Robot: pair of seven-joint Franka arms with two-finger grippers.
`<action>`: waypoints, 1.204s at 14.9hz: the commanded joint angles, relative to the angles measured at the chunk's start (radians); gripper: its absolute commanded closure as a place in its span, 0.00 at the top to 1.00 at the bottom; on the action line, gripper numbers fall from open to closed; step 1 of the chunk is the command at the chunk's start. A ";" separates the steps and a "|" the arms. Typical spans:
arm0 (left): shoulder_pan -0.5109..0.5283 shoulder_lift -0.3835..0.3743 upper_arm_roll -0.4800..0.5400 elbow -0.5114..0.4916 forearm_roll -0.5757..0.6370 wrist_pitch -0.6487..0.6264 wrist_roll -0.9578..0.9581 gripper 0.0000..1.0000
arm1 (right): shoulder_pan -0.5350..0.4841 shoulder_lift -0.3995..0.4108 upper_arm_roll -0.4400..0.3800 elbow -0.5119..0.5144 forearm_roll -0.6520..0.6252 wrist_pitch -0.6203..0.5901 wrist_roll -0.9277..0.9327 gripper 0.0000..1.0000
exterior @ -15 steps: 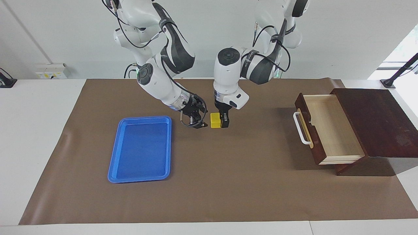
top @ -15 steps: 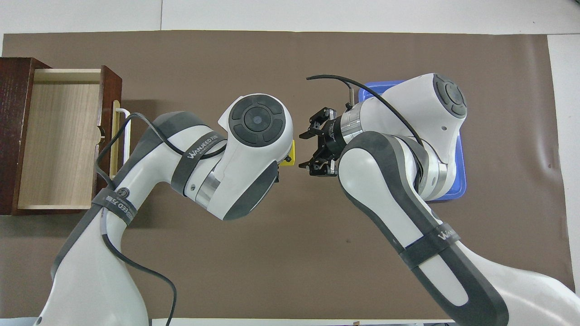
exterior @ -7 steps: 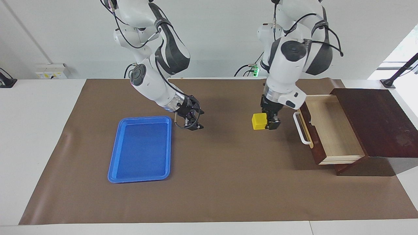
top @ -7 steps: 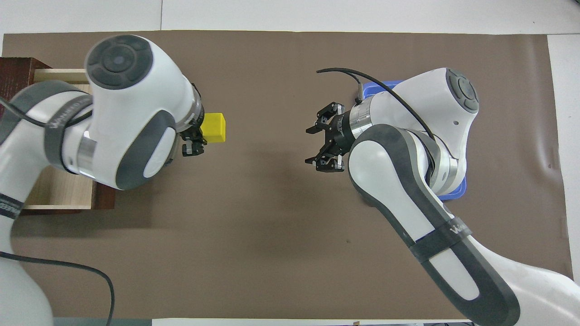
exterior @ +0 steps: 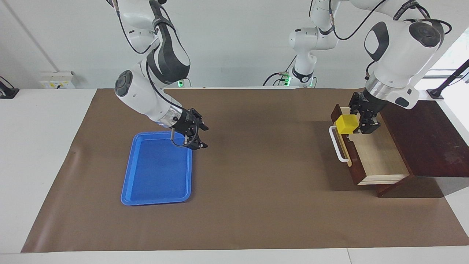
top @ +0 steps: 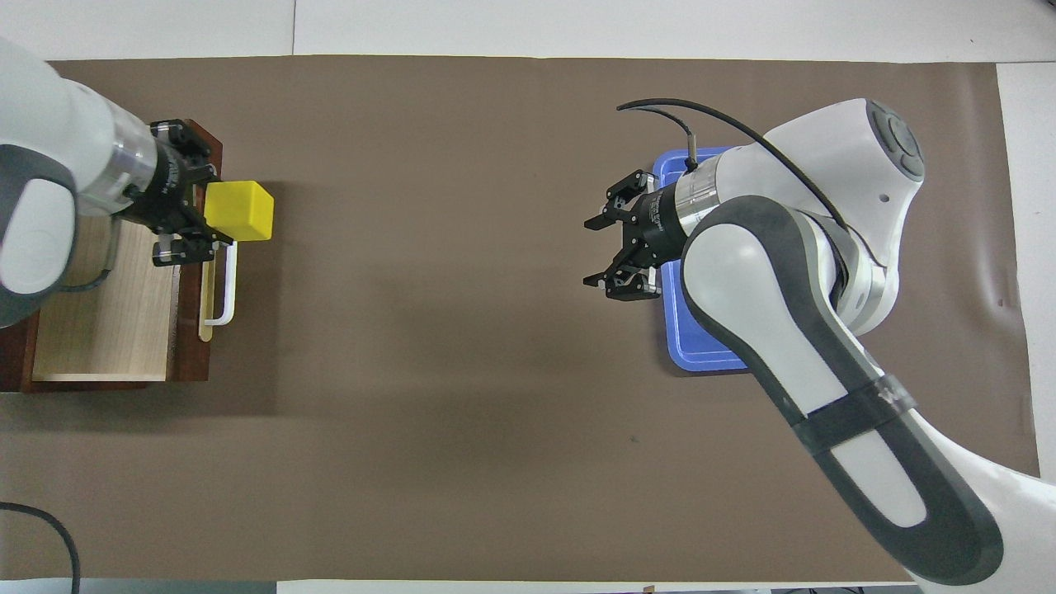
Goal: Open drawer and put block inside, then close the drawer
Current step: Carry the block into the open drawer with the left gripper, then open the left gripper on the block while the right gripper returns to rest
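Your left gripper (exterior: 362, 123), clamped on block (exterior: 346, 124), has moved from mat centre to over open drawer (exterior: 373, 154) front. Right gripper (exterior: 196, 137), fingers spread, now over tray (exterior: 157, 172) corner. Release comes next.

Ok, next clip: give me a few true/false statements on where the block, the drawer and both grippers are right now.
1. The drawer is open. True.
2. The block lies in the tray. False: the left gripper holds it in the air over the drawer's front edge.
3. The right gripper holds nothing. True: it is open over the tray's corner.
4. The block rests on the drawer's floor. False: it is not yet released.
5. The handle is being gripped. False: nothing touches it.
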 commanded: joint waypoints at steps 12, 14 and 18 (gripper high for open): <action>0.085 -0.065 -0.008 -0.268 -0.017 0.232 0.141 0.00 | -0.206 -0.179 0.010 0.030 -0.448 -0.293 -0.687 0.81; 0.114 -0.060 -0.008 -0.268 -0.017 0.237 0.186 0.00 | -0.251 -0.187 0.010 0.030 -0.448 -0.314 -0.752 0.81; 0.146 -0.059 -0.008 -0.262 -0.017 0.232 0.233 0.00 | -0.292 -0.196 0.010 0.030 -0.449 -0.334 -0.798 0.81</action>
